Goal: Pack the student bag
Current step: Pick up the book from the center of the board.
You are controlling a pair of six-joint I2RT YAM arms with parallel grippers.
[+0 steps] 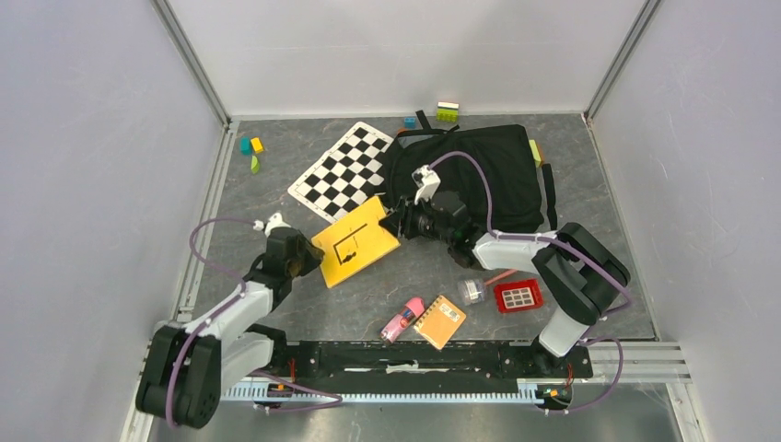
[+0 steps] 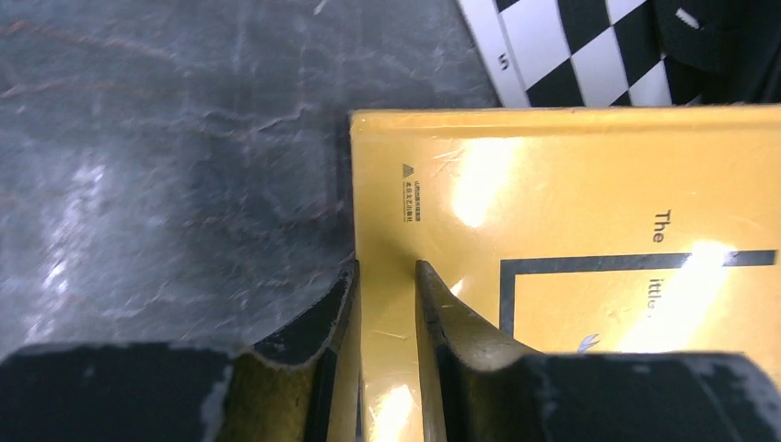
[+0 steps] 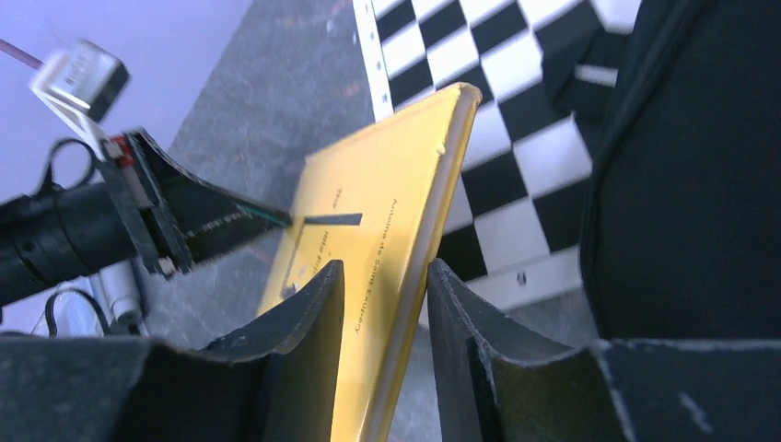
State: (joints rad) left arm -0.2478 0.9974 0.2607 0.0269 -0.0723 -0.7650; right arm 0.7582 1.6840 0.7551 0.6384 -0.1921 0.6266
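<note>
**Yellow book held between both arms, bag lying at the back**

At the far left of the table [image 1: 276,313] sit small teal and yellow blocks [image 1: 250,145]. Nearer, the left gripper [image 2: 387,274] is pinched on the near left edge of the yellow book [image 1: 355,241], one finger on each face. The book hangs tilted between the arms, just in front of a checkerboard [image 1: 343,171] whose right corner reaches the bag.

The right gripper [image 3: 385,272] grips the book's opposite edge, its fingers close against both covers.

The student bag [image 1: 502,175] lies flat at the back, right of centre. It is wider across the table than deep, so its long axis runs roughly left to right. One strap pokes out at its far left corner, another trails down its right side. I cannot tell which end is the top. The right arm reaches across its near left part.

In front lie a pink case [image 1: 402,319], an orange notebook [image 1: 439,320], a clear box [image 1: 472,291] and a red tray [image 1: 518,296].
</note>
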